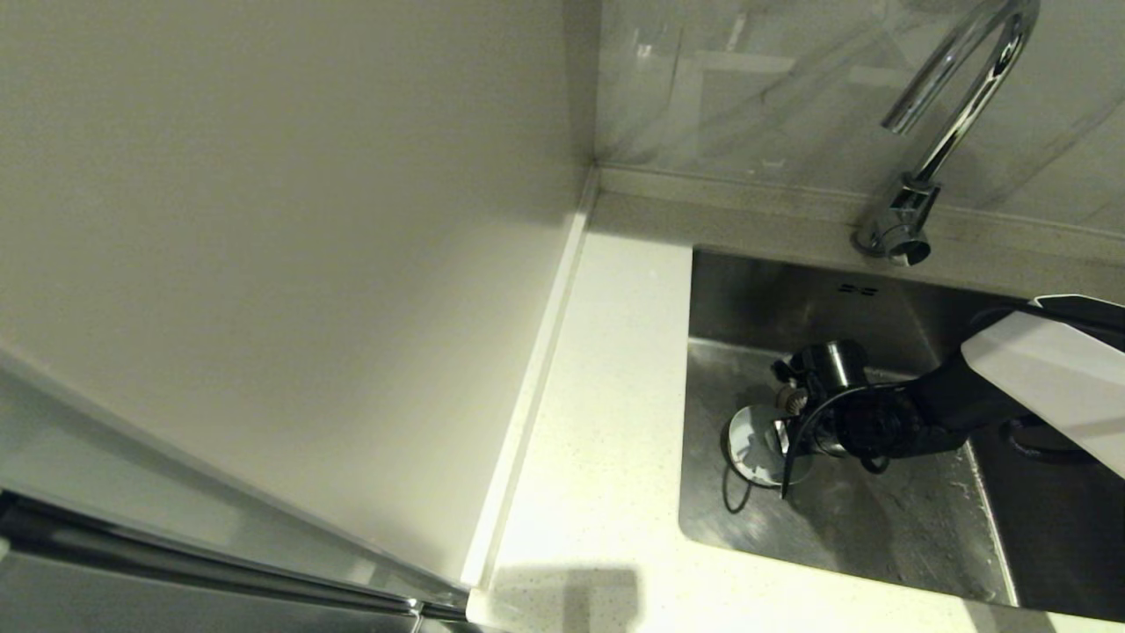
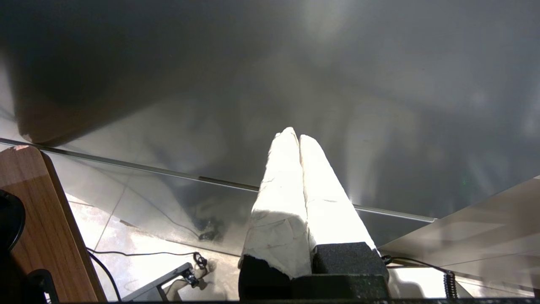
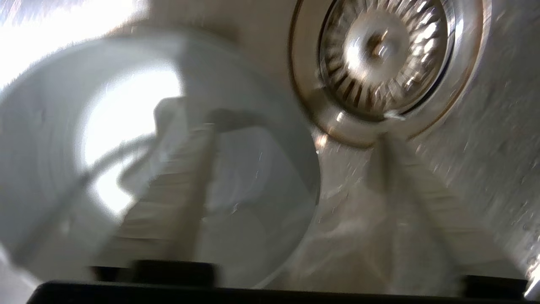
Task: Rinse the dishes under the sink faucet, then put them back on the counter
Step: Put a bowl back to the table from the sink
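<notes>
One pale bowl (image 1: 754,447) lies in the sink (image 1: 879,519); right pincer (image 3: 295,177), spread open, straddles its rim. Next: close, lift toward the faucet (image 1: 958,114). Left pincer (image 2: 298,139) closed, parked.

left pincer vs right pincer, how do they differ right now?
The left pincer is shut with nothing between its fingers, while the right pincer is open, its fingers straddling the rim of a pale bowl. The left pincer is parked outside the head view, facing a dark panel; the right pincer is down in the sink beside the strainer drain. Both have pale tapered fingers.
</notes>
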Tool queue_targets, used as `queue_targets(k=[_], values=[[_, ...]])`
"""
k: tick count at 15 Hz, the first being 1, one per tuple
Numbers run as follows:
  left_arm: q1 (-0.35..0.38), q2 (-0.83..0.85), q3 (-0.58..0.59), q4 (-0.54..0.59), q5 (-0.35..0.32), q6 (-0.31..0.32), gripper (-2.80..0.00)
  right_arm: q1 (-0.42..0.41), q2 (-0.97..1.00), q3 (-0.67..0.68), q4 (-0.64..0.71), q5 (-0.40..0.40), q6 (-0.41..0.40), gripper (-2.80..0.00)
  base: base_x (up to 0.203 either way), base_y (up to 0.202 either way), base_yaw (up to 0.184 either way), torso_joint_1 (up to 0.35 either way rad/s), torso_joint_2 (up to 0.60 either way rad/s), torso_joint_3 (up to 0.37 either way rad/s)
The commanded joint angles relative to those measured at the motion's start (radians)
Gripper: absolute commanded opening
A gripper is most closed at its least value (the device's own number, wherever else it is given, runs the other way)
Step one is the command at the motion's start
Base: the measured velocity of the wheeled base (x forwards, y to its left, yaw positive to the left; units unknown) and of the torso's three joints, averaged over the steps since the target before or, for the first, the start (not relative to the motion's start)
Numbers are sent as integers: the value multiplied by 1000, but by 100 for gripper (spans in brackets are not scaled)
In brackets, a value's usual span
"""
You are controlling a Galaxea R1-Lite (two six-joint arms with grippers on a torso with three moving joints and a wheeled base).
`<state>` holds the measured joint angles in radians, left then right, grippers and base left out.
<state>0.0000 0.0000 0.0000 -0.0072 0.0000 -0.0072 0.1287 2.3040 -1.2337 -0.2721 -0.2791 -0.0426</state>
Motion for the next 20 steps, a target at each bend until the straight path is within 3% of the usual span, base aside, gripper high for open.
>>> queue_targets(k=[1, 6, 9, 12, 16, 20], values=[[0, 0, 3, 0, 0, 0, -280, 0, 16, -10, -28, -5, -1, -280, 0, 0, 0, 0, 0, 0], [0, 0, 3, 0, 0, 0, -280, -5, -3, -12, -67, -33, 2, -280, 0, 0, 0, 0, 0, 0], [0, 0, 3, 0, 0, 0, -280, -38, -45, -2, -109, -94, 15, -280, 0, 0, 0, 0, 0, 0], [-1, 0, 3, 0, 0, 0, -280, -94, -91, 11, -110, -99, 15, -280, 0, 0, 0, 0, 0, 0], [0, 0, 3, 1, 0, 0, -280, -198, -216, 92, -110, -125, 10, -280, 0, 0, 0, 0, 0, 0], [0, 0, 3, 0, 0, 0, -280, -368, -415, 233, -112, -132, 1, -280, 0, 0, 0, 0, 0, 0]])
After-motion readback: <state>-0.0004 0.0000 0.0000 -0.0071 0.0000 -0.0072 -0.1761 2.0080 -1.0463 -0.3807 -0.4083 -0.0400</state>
